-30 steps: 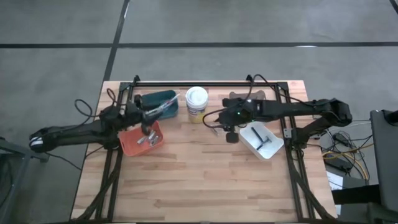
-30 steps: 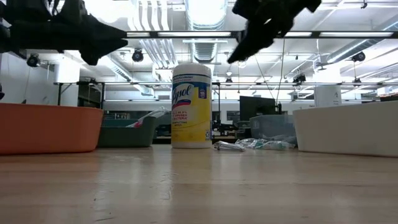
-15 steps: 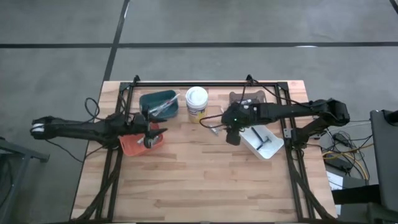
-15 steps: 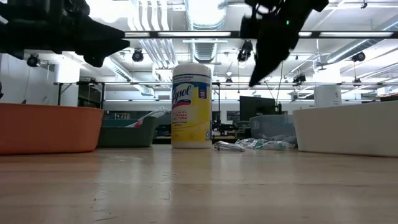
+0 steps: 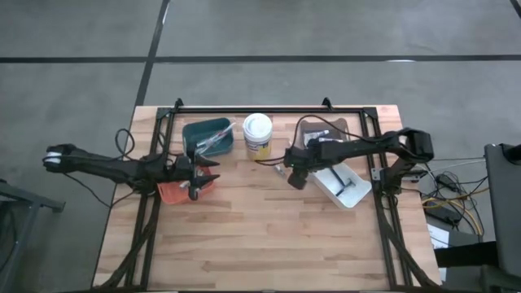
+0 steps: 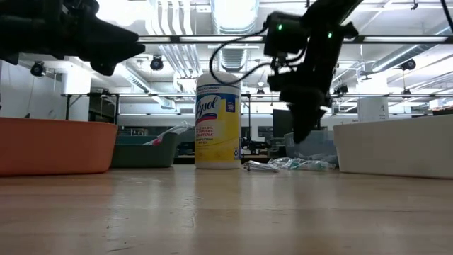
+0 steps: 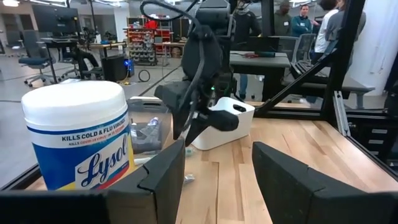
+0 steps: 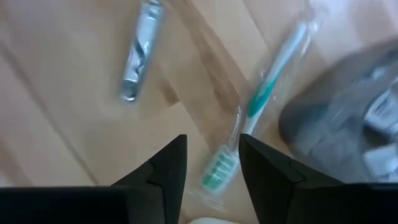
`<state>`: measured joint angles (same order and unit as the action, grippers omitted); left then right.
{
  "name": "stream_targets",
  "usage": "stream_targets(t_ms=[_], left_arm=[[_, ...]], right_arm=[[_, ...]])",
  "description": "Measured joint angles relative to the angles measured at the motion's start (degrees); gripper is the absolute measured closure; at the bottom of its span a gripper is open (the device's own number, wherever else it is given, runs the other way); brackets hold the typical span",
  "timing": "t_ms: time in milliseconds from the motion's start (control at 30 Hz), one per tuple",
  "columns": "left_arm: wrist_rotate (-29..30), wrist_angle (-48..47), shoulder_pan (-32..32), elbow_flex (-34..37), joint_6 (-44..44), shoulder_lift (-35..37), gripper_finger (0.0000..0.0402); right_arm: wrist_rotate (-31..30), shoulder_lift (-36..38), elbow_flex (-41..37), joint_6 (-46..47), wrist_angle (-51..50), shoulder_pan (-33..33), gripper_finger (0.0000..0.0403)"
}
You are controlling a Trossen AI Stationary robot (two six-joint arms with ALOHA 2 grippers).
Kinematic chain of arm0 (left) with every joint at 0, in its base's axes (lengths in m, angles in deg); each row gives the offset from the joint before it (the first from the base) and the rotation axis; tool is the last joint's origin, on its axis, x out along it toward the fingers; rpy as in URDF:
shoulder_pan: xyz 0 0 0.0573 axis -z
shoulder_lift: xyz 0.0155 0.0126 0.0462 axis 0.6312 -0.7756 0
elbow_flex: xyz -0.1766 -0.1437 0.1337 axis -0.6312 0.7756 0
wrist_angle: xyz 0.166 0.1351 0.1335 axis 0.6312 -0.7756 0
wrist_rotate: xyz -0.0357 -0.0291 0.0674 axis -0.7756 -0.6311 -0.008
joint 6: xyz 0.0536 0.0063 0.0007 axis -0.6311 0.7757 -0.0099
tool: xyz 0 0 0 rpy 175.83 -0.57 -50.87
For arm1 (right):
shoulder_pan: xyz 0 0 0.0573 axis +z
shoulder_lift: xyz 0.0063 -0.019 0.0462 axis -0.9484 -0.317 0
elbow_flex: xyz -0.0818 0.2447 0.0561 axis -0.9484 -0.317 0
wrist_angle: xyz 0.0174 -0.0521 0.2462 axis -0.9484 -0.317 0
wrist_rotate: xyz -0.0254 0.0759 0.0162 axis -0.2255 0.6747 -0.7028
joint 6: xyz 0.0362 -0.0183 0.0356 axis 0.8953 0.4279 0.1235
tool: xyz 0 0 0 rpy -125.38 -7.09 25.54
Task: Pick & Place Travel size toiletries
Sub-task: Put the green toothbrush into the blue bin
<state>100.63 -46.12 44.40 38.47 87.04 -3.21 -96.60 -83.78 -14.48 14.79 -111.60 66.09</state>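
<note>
A green-bristled toothbrush in clear wrap [image 8: 258, 109] and a small silver tube [image 8: 139, 53] lie flat on the wooden table beside the wipes tub [image 5: 257, 134]. They also show in the low view as the tube [image 6: 260, 166] and the wrapped pieces [image 6: 301, 163]. My right gripper [image 8: 211, 163] is open and points down just above the toothbrush's head, touching nothing; it also shows in the high view [image 5: 294, 172] and the low view [image 6: 303, 131]. My left gripper [image 7: 217, 168] is open and empty, held level above the orange bin [image 5: 167, 192].
A teal bin [image 5: 203, 134] holding toothbrushes stands at the back left. A white bin [image 5: 348, 189] with a dark razor [image 5: 338, 180] stands at the right. A grey see-through bin of toiletries [image 8: 348, 112] stands behind the toothbrush. People stand in the room beyond the table.
My right gripper has come down toward the table and tipped to point down over the toothbrush beside the wipes tub. My left gripper has drawn a little toward the table's near edge, over the orange bin, and stays level.
</note>
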Motion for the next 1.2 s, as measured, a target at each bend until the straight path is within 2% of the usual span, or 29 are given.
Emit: stream_targets(t_ms=[233, 567, 867, 1200], left_arm=[[0.49, 0.02, 0.11, 0.0, 0.17, -1.01, 0.0209], [0.49, -0.02, 0.15, 0.02, 0.46, -2.54, 0.0209], [0.49, -0.09, 0.15, 0.02, 0.46, -3.04, 0.0209], [0.7, 0.02, 0.15, 0.02, 0.32, -3.31, 0.0209]], right_arm=[[-0.04, -3.5, 0.0, 8.85, 0.0, -1.09, 0.0275], [-3.36, -4.13, -0.34, 10.11, 0.61, -1.75, 0.0275], [-6.34, -4.89, -4.34, 12.13, 3.94, -2.04, 0.0266], [-5.11, -6.94, -5.87, 11.79, 5.55, -3.92, 0.0269]])
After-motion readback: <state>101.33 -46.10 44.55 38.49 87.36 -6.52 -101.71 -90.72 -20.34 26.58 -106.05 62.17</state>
